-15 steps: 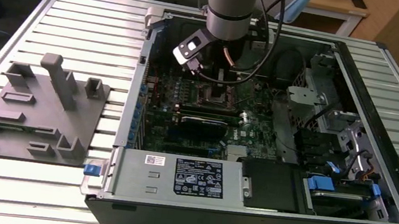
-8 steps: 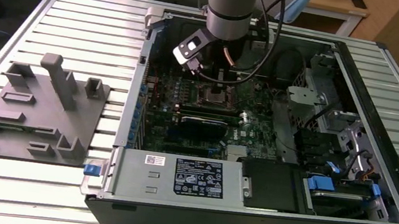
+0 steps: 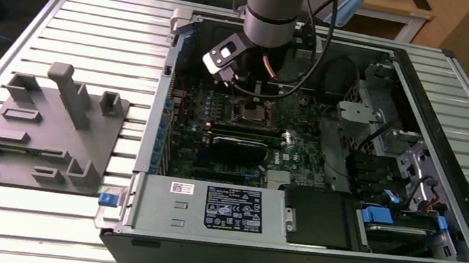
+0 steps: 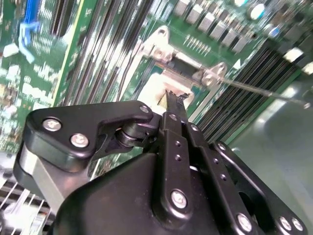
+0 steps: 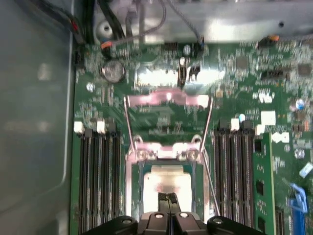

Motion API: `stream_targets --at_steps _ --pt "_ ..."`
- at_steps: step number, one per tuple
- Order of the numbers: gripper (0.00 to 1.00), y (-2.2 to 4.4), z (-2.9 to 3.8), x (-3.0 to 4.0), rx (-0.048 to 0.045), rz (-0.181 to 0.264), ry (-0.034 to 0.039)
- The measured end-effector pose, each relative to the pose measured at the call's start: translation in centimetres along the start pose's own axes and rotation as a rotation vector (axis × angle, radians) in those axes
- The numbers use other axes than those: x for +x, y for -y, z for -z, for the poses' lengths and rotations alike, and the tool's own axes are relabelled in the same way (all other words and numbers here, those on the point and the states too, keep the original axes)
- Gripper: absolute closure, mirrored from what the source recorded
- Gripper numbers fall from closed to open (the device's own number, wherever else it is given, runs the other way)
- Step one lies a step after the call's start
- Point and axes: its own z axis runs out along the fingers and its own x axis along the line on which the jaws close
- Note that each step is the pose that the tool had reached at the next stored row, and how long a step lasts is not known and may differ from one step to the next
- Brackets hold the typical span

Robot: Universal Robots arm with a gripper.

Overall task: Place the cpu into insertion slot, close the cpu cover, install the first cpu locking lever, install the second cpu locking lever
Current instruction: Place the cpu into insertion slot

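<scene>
Reaching down from the top of the exterior view, the single arm point(image 3: 270, 14) enters the open computer case point(image 3: 448, 166), which stands on a slatted table point(image 3: 96, 11) beside one grey fixture plate point(image 3: 44, 127) at the exterior view's left. The gripper point(image 5: 168, 198) has its two thin fingers pressed together, with nothing seen pinched between them, and the tips hang just over the cpu point(image 5: 168, 178). The one cpu lies flat inside the insertion slot point(image 5: 133, 191), its pale metal top showing within the silvery rim. The cpu cover point(image 5: 168, 98) is swung up off the socket on its hinge, so the room straight above the chip is open. Two banks of long black memory slots point(image 5: 100, 181) close in on the socket, one on each side, leaving only a narrow strip of green board between. One thin wire locking lever point(image 5: 209, 181) rises free along the socket's edge, near the fingers. A bare grey case wall point(image 5: 34, 122) bounds the board beyond one slot bank.
</scene>
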Motion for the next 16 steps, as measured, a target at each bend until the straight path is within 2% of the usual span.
stream_targets --at_steps 1,5,10,16 --pt "0.89 -0.02 -0.01 0.0 0.0126 -0.001 0.0001" --pt "0.89 -0.02 -0.01 0.0 0.0136 -0.001 0.0003" --pt "0.89 -0.6 -0.08 0.02 0.0134 -0.003 0.0003" --pt "0.89 -0.7 -0.16 0.02 0.0131 -0.011 0.0012"
